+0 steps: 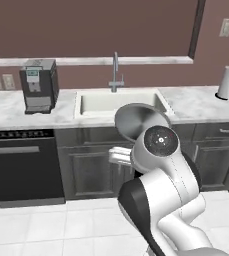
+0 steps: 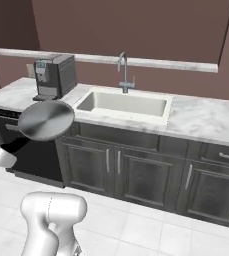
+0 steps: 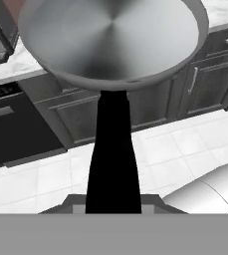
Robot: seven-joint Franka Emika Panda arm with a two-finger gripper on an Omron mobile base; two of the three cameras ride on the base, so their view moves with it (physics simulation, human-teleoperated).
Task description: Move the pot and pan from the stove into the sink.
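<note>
Pan (image 3: 113, 45) is up in the air, held out by its long black handle (image 3: 113, 154), and it hangs in front of the dark cupboards (image 2: 131, 175) and the edge of the white worktop (image 2: 198, 117). The hand (image 3: 113, 201) is closed tight on the end of that handle, as the hand view shows at the bottom, with the shiny bowl of the pan far out in front. From the left base view the pan covers the right part of the front lip of the sink (image 1: 118, 102), and from the right base view it looks off toward the coffee machine (image 2: 55, 76) and the black dishwasher (image 2: 16, 145). So I think the step now is to carry the pan up and over into the sink. To do it well, the pan should go up first, high enough to clear the worktop edge, and only then move in over the basin. The handle is long, so a small turn of the hand swings the bowl a lot; slow and steady is best. It should stay away from the tall faucet (image 2: 123, 72) at the back. The pan should be low in the basin before the hand lets go, so it does not drop and bang.
</note>
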